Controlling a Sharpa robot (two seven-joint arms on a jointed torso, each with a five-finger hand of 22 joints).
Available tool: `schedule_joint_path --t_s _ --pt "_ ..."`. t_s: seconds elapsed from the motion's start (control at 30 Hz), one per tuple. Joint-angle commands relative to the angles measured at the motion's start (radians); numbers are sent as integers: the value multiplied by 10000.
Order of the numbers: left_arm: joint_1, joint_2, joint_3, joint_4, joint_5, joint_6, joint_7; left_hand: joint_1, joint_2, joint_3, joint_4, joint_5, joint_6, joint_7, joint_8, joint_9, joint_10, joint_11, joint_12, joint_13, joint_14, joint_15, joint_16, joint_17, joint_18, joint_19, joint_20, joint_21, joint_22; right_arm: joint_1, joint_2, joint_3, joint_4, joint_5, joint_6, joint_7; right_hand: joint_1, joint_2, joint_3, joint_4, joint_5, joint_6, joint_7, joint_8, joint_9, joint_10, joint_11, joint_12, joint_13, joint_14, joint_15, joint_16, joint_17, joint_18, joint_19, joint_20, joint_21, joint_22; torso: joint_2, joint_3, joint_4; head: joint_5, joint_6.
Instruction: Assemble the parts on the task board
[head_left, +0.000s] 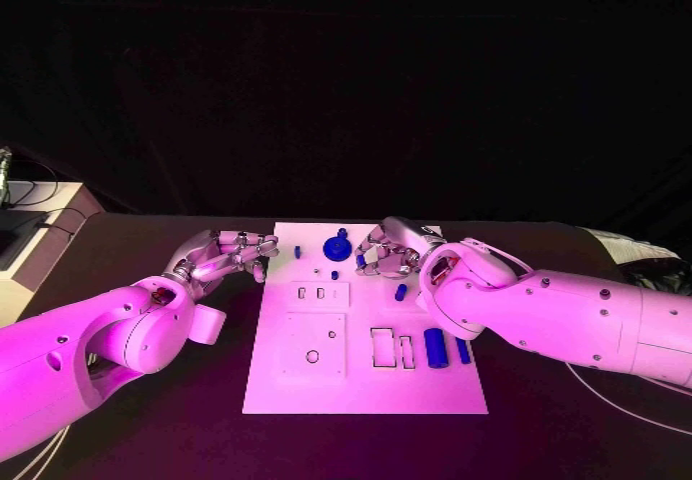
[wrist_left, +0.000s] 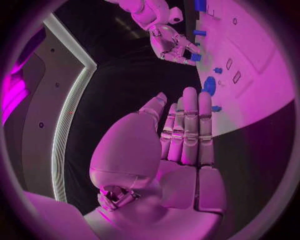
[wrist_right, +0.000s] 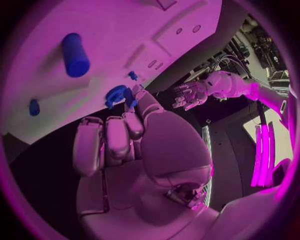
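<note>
We see a black table (head_left: 144, 400) in a dark room, with the white task board (head_left: 361, 385) at its centre and no legible writing anywhere. Left hand (head_left: 231, 256) sits just off the board's far-left edge, fingers straight and together, holding nothing. Right hand (head_left: 389, 248) is over the far board, pinching a small blue part (wrist_right: 130, 96) beside the blue disc (head_left: 338, 244). Blue cylinders (head_left: 434, 347) lie near-right on the board.
</note>
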Motion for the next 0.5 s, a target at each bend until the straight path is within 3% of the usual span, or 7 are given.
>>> schedule_joint_path --t_s 0.03,0.13,0.33,0.5 --pt "2 61 9 6 -22 191 17 46 20 -45 -11 -26 16 8 16 3 -18 -4 16 -1 -43 20 -35 -11 106 -40 -9 19 -15 -45 222 -29 10 -517 -51 -1087 -101 31 14 -52 47 286 54 10 19 52 -29 -56 262 7 -5 -67 -15 -94 471 0 -43 1891 8 -27 11 7 -27" --pt "2 75 9 -5 -22 191 9 53 25 -32 -25 -28 21 9 16 2 -17 -3 15 -1 -46 19 -32 -8 105 -42 -12 26 -16 -88 427 -67 -4 -625 70 -1138 -117 21 8 -49 48 287 54 9 19 56 -28 -51 264 8 -4 -68 -18 -93 471 -1 -48 1890 9 -10 -10 49 -46" --pt "2 86 9 -11 -23 175 -5 53 25 -32 -25 -28 21 9 16 2 -17 -3 15 -1 -46 19 -32 -8 105 -42 -12 26 -16 -141 678 -138 23 -1194 408 -1281 -185 5 13 -33 -34 259 65 -14 18 17 -15 -108 239 5 0 -96 -60 -85 460 5 -97 1878 22 -8 9 95 -83" --pt "2 89 9 -14 -37 176 -26 73 13 -21 -54 -28 21 12 16 3 -17 -3 15 -1 -49 17 -27 -5 106 -45 -13 36 -15 -196 740 -163 115 -1560 437 -1532 -226 -47 23 -24 357 303 41 13 22 18 -42 -112 233 6 -8 -128 -111 -80 458 -2 -126 1871 14 -9 9 136 -133"
